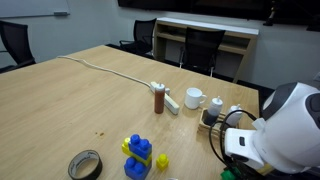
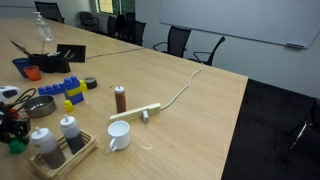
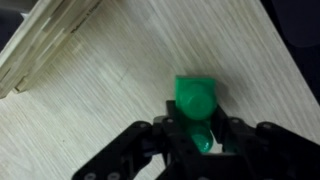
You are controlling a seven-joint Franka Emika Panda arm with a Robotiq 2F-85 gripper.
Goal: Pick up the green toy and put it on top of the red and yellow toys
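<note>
Closest to the wrist camera, the gripper (image 3: 200, 138) has its fingers clamped on the green toy (image 3: 195, 98), low and right of centre in the frame, above the bare table (image 3: 90, 110). Whether the toy is off the wood cannot be told. The grasp looks made. The carry to the blue-and-yellow block stack (image 1: 138, 156), well apart, is left.

Gripper (image 3: 197, 130) jaws closed against both sides of the green toy (image 3: 195, 98); light wooden table (image 3: 90, 100) behind it.
</note>
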